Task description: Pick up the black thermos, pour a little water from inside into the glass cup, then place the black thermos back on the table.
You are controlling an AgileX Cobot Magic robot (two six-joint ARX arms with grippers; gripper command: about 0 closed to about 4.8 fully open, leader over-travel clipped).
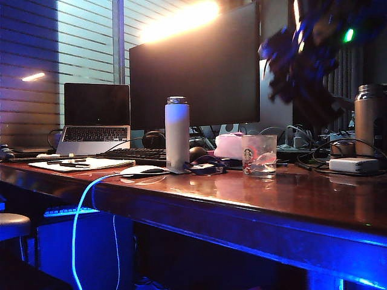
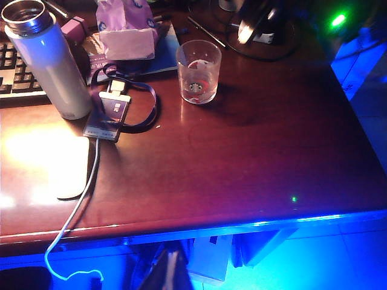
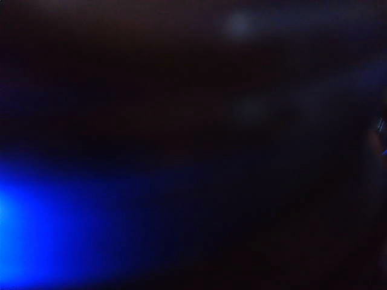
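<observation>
Hanging high over the right end of the table (image 1: 254,190) in the exterior view, the right arm (image 1: 314,54) shows only as a dark, smeared blue-black mass just to the right of the monitor (image 1: 193,72). The right gripper (image 1: 305,84) is somewhere in that blur, and whether its fingers are spread or clamped on anything cannot be told. The black thermos cannot be picked out from the same dark smear. Below it, well apart, the glass cup (image 1: 260,155) stands upright on the wood with its green logo facing the camera. A white bottle (image 1: 177,133) stands to the cup's left and a bronze-coloured flask (image 1: 370,118) stands at the far right edge. In the left wrist view, the glass cup (image 2: 198,71) sits on the bare reddish table (image 2: 254,157), with the white bottle (image 2: 51,60) well to one side. A lanyard badge (image 2: 112,112) lies between them and nearer the bottle. The left gripper shows only as a dark finger tip at the bottom edge of this view and does not appear in the exterior one. In the right wrist view, only darkness and a blue glow register, with no fingers or objects legible.
</observation>
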